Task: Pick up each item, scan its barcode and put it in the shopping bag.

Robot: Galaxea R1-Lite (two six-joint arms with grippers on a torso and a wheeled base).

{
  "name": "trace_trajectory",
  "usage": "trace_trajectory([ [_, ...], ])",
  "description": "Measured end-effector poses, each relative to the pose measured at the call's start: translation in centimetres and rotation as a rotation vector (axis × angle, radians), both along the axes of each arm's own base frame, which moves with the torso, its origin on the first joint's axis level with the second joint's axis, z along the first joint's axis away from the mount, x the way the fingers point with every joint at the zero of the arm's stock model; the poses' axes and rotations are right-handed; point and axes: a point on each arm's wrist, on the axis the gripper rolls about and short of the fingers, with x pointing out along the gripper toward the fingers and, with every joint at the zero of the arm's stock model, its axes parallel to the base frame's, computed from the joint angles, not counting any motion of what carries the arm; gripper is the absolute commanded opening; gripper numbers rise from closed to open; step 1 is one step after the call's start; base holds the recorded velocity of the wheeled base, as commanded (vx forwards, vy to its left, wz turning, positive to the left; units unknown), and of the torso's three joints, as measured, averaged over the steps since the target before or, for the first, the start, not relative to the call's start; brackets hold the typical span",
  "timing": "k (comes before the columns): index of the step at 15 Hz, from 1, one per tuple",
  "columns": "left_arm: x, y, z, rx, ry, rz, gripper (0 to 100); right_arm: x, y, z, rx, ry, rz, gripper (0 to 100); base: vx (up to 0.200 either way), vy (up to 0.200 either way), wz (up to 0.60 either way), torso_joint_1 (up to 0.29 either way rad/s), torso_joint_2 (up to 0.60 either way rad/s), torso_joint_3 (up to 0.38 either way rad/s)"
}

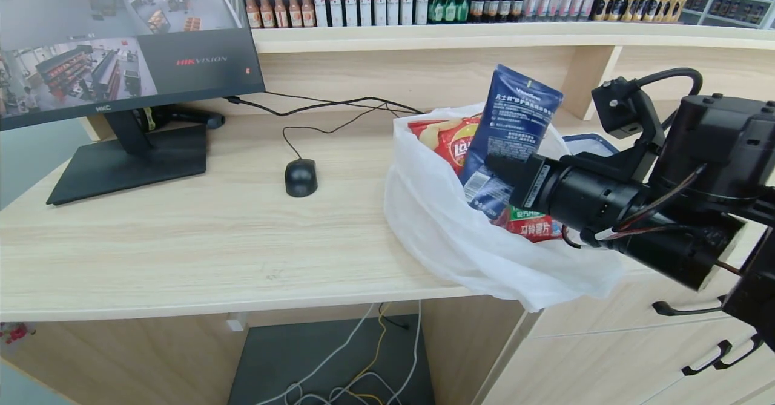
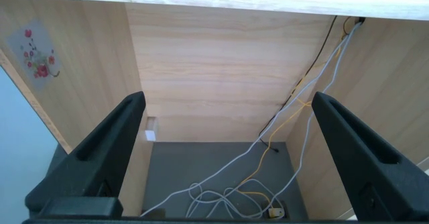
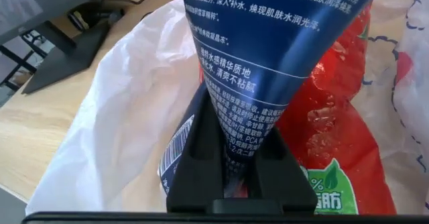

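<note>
The right gripper [image 1: 499, 166] is closed tight on the lower end of a blue pouch [image 1: 514, 126], with its two black fingers [image 3: 201, 157] pinching the pack from either side, just beside the printed barcode. The pouch stands nearly upright with a slight lean. Its bottom is down in the mouth of the white shopping bag [image 1: 448, 235] and its top sticks well above the rim. The bag slumps on the right-hand part of the pale wooden counter [image 1: 181, 241], and its loose plastic spills over the front edge. Two things lie inside it, touching the pouch: a red crisp packet [image 1: 451, 141] behind and beside it, and a second red packet [image 1: 533, 226] with a green label, partly hidden under the arm. In the right wrist view the pouch [image 3: 281, 56] narrows down into the closed pincer [image 3: 238, 163], with red foil [image 3: 335, 137] against it and the bag's wall [image 3: 127, 117] to the side. The left gripper [image 2: 228, 100] is spread wide with nothing between its fingers. It sits low under the counter's edge, facing the knee space where loose cables [image 2: 295, 123] hang. Farther left on the counter are a monitor [image 1: 91, 42] and a black mouse [image 1: 301, 177], well apart from the bag. A row of bottles [image 1: 460, 5] lines the shelf behind.
</note>
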Motion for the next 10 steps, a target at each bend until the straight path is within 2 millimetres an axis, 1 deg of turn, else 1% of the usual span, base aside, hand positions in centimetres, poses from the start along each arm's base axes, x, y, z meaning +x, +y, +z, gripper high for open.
trace_trajectory([
  [2, 0.0, 0.0, 0.0, 0.000, 0.000, 0.000, 100, -1.0, 0.6, 0.0, -0.001, -0.002, 0.034, 0, 0.000, 0.000, 0.00, 0.000, 0.00, 0.000],
  [5, 0.0, 0.0, 0.0, 0.000, 0.000, 0.000, 100, -1.9, 0.6, -0.8, -0.015, 0.017, 0.049, 0, 0.000, 0.000, 0.00, 0.000, 0.00, 0.000],
  [6, 0.0, 0.0, 0.0, 0.000, 0.000, 0.000, 100, -2.0, 0.5, -1.5, -0.028, 0.042, 0.051, 0, 0.000, 0.000, 0.00, 0.000, 0.00, 0.000],
  [10, 0.0, 0.0, 0.0, 0.000, 0.000, 0.000, 100, -2.0, 0.5, -2.4, -0.013, 0.022, 0.052, 0, 0.000, 0.000, 0.00, 0.000, 0.00, 0.000],
])
